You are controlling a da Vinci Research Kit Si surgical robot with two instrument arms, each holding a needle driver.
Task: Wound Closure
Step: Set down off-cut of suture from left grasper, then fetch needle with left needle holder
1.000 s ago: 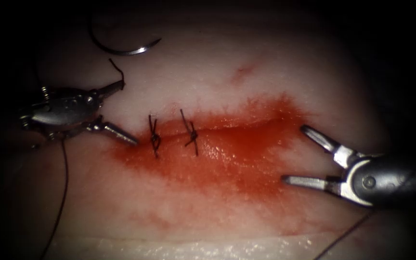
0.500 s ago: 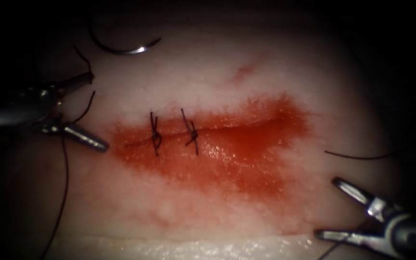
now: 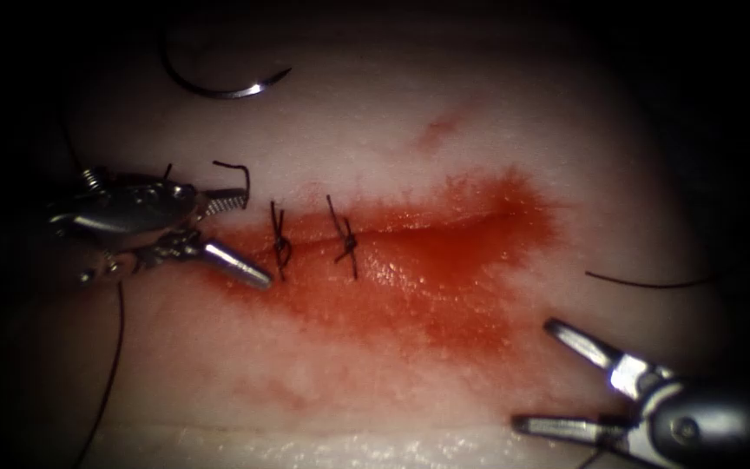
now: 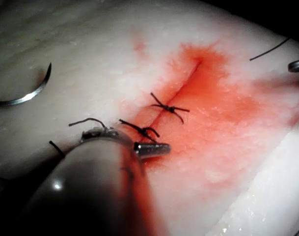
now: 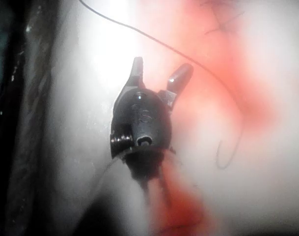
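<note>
1. I am holding my left tool (image 3: 236, 239) at the left end of the cut (image 3: 410, 233), jaws spread apart and grasping nothing. A short cut end of thread (image 3: 234, 172) is curling just above the upper jaw; I cannot tell whether it is touching the jaw.

2. I am keeping my right tool (image 3: 536, 375) in the lower right of the frame, jaws likewise released and empty, well clear of the cut.

3. The needle (image 3: 219, 87) is lying free on the tissue (image 3: 375, 122) in the upper left of the frame, above the cut. It is not in the tissue and neither tool is holding it.

4. Two knotted stitches (image 3: 281, 247) are sitting across the left part of the cut; the stretch to their right is gaping open, with red fluid (image 3: 444, 287) around it.

5. A loose thread (image 3: 115, 365) is trailing down the left edge, and another piece of thread (image 3: 644, 282) is lying at the right, above my right tool.

6. Risks, in my judgement:
   - My lower left jaw is resting just beside the nearest stitch; a careless move could snag or loosen that knot.
   - The stray ends could catch in open jaws.
   - The needle is lying flat, so picking it up at a poor point along its curve is possible.
</note>
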